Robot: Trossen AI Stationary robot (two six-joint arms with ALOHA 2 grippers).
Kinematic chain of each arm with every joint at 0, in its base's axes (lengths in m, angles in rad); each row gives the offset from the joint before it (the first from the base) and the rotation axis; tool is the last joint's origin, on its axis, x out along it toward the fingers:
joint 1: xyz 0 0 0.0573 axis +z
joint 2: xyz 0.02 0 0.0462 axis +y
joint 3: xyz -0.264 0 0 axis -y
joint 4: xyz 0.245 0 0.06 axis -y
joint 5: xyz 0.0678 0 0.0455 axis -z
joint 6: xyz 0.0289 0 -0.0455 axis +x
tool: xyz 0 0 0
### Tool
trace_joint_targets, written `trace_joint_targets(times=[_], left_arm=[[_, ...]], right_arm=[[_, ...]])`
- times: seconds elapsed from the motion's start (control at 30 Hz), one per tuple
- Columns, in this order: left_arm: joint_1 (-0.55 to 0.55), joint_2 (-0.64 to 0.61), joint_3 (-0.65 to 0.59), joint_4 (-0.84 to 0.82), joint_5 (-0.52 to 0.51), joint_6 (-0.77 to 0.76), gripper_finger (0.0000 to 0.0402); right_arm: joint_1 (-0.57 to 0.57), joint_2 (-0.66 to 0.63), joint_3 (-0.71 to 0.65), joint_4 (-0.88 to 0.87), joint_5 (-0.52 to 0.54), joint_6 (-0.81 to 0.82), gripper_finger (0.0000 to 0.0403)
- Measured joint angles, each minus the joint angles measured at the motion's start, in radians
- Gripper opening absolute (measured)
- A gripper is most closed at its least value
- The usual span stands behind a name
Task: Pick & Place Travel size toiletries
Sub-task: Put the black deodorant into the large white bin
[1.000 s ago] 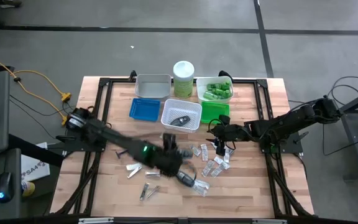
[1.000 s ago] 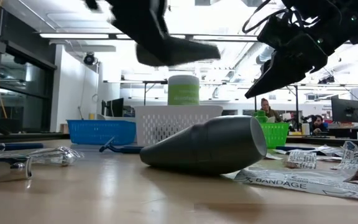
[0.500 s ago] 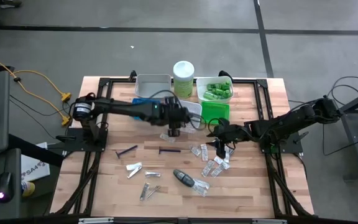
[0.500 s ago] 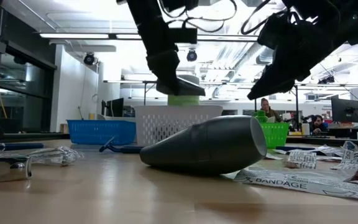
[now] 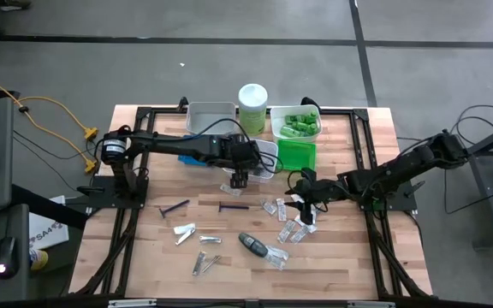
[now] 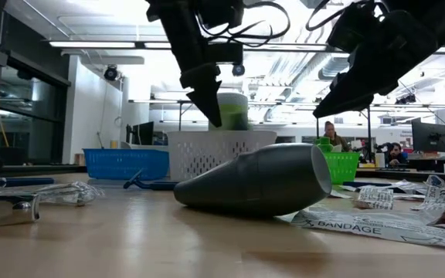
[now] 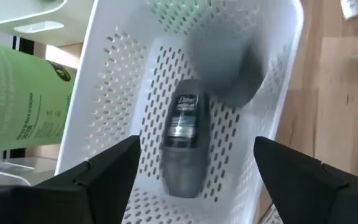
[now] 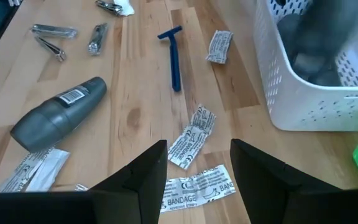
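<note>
My left gripper (image 5: 240, 178) hangs open over the near part of the white perforated basket (image 7: 86, 93). Nothing is between its fingers. Inside the basket a dark grey oval case (image 7: 182, 140) lies on the floor, and a second grey case (image 7: 229, 68) shows blurred beside it. My right gripper (image 5: 305, 198) stands open a little above the clear bandage packets (image 8: 191, 140). Another grey case (image 5: 252, 245) lies on its side on the table near the front. Two blue razors (image 5: 234, 206) and silver clippers (image 5: 185, 233) lie on the wood.
Along the far edge stand a grey tray (image 5: 210, 118), the pale-green canister (image 5: 252, 107), and a clear tray of green tubes (image 5: 296, 124). A blue tray (image 5: 197, 150) and a green tray (image 5: 295, 152) flank the white basket. More clippers (image 5: 205, 261) lie near the front left.
My left gripper has swung from the table's near middle toward the far edge, carrying a grey case, and stopped over the white basket. It has then opened and let go, and the case has dropped into the basket.
</note>
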Motion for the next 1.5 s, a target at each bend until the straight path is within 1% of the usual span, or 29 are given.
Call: trace_joint_targets(times=[0.1,0.27,0.33,0.5,0.57,0.67,0.8,0.87,0.93,1.0,1.1,1.2,1.27,1.33,1.4,1.5], left_arm=[[0.0,0.0,0.004,-0.011,0.013,-0.039,0.0314],[-0.026,0.0,0.045,-0.061,0.131,-0.094,0.0304],[-0.055,0.0,0.056,-0.088,0.163,-0.094,0.0301],[-0.154,0.0,0.076,-0.128,0.168,-0.094,0.0298],[-0.203,0.0,0.076,-0.128,0.184,-0.071,0.0298],[-0.281,0.006,0.054,-0.077,0.223,-0.02,0.0298],[-0.364,0.028,0.036,-0.03,0.204,0.009,0.0298],[-0.387,0.043,0.036,0.042,0.197,0.009,0.0299],[-0.406,0.063,0.029,0.053,0.197,0.009,0.0305],[-0.42,0.094,0.029,0.116,0.197,0.01,0.0315],[-0.432,0.129,0.03,0.136,0.203,0.008,0.0335],[-0.433,0.175,0.027,0.136,0.239,-0.003,0.0357],[-0.431,0.199,0.028,0.174,0.278,-0.011,0.0368],[-0.43,0.207,0.03,0.175,0.296,-0.012,0.0375],[-0.43,0.225,0.031,0.22,0.317,-0.018,0.0376],[-0.43,0.242,0.029,0.225,0.33,-0.027,0.0376]], right_arm=[[0.009,0.0,0.0,-0.007,0.022,0.0,0.0169],[0.011,0.0,0.0,-0.015,0.026,0.003,0.0169],[0.011,0.0,0.0,-0.015,0.027,0.003,0.0169],[0.011,0.0,0.0,-0.017,0.03,0.001,0.0169],[0.011,0.0,0.0,-0.018,0.03,0.0,0.0169],[0.011,0.0,0.0,-0.02,0.03,-0.001,0.0169],[0.011,0.0,0.0,-0.02,0.03,-0.003,0.0169],[0.011,0.001,0.0,-0.022,0.029,-0.003,0.0169],[0.011,0.001,0.0,-0.021,0.028,-0.007,0.0169],[0.011,0.001,0.0,-0.022,0.027,-0.01,0.0169],[0.011,0.001,0.0,-0.016,0.026,-0.018,0.0169],[0.011,0.001,0.0,-0.016,0.022,-0.015,0.0169],[0.011,0.001,0.0,-0.02,0.022,-0.007,0.0169],[0.011,0.001,0.0,-0.022,0.022,-0.006,0.0169],[0.011,0.001,0.0,-0.026,0.02,-0.005,0.0169],[0.011,0.001,0.0,-0.031,0.02,-0.003,0.0169]])
